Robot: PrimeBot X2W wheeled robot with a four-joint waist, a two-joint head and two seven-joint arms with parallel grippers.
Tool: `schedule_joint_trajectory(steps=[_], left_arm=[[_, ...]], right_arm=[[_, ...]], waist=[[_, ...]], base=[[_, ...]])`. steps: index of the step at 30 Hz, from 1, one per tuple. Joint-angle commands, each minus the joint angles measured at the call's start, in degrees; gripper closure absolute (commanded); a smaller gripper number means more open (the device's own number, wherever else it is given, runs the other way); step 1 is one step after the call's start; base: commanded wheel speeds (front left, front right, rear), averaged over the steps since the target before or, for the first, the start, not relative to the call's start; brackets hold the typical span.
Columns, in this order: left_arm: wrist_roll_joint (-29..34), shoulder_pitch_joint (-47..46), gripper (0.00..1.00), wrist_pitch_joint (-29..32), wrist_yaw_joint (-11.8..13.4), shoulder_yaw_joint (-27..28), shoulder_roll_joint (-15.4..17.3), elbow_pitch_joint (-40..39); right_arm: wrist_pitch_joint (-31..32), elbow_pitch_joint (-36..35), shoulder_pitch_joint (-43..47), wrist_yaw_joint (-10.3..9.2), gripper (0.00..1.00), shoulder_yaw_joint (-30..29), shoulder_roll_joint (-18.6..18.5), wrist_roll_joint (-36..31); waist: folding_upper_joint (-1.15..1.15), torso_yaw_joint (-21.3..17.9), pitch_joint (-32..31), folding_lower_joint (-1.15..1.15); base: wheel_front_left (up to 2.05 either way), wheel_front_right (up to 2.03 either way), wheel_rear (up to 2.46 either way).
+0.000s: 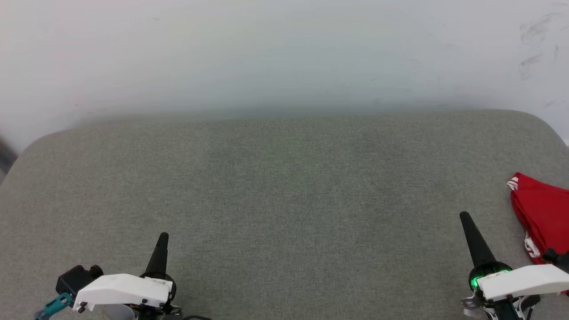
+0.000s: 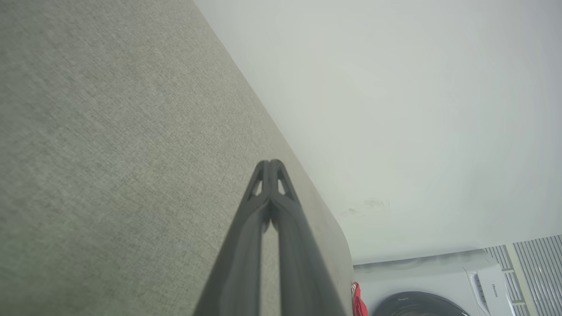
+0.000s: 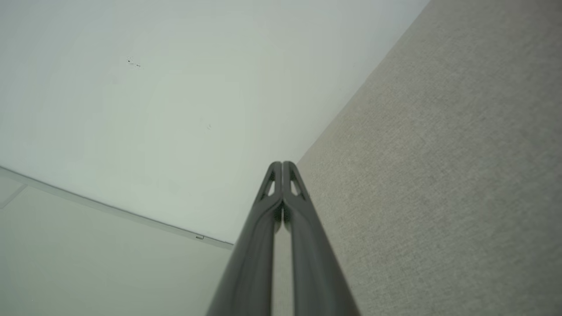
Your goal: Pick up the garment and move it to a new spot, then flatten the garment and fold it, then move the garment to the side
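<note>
Head view: a grey fabric-covered table [image 1: 284,186] with rounded far corners is seen across most of the frame. It is backed by a pale wall [image 1: 284,53] marked with faint scuffs at upper right. In the left wrist view a white front-loading washing machine [image 2: 439,285] is noted past the table's corner, with a sliver of red cloth at the table's edge beside it. The garment [image 1: 543,213] is red, with white-and-red striped trim at its far tip and some white at its near edge. It is found folded at the table's right edge and is cut off by the frame. The right tool [image 1: 464,217] is held at lower right, near the garment, with its fingertips apart from the cloth; a green light is lit at its base. The left tool [image 1: 162,236] is held at lower left, well apart from the garment. In each wrist view the two dark fingers are seen pressed together at the tips over the table, so both tools are recorded as clenched and empty.
</note>
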Motion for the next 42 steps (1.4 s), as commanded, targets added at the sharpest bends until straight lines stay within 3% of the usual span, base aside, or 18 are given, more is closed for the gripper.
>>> schedule_joint_trajectory(steps=[1, 42], left_arm=[[-1.31, -1.37, 1.0, 0.42, -0.63, 0.69, -0.07, -0.3], [-17.84, -3.61, 1.0, 5.56, -5.21, 6.51, -3.17, 1.18]], right_arm=[[0.13, 0.01, -1.23, 0.0, 1.0, -0.19, -0.35, 1.71], [1.53, 4.47, -4.52, -0.01, 1.0, -1.87, 0.02, 22.38]], waist=[[0.0, 0.04, 0.04, 0.0], [0.0, 1.14, 1.04, 0.0]], base=[[0.0, 0.0, 0.0], [0.0, 0.0, 0.0]])
